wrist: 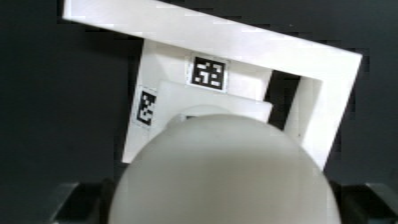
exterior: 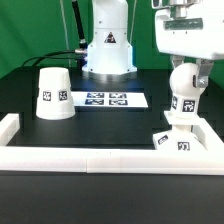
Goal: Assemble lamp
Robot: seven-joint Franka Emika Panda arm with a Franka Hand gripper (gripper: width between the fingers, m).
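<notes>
The white ball-shaped bulb stands upright on its neck on the small flat square base, at the exterior view's right, close to the rail corner. My gripper comes down from above with a finger on each side of the ball and is shut on it. In the wrist view the bulb fills the space between the two dark fingers of the gripper, with the tagged base beneath it. The tapered shade stands mouth down at the left, apart from the gripper.
The marker board lies flat in the middle of the black table. White border rails run along the front and both sides, and one rail passes just beyond the base. The arm's white pedestal stands at the back.
</notes>
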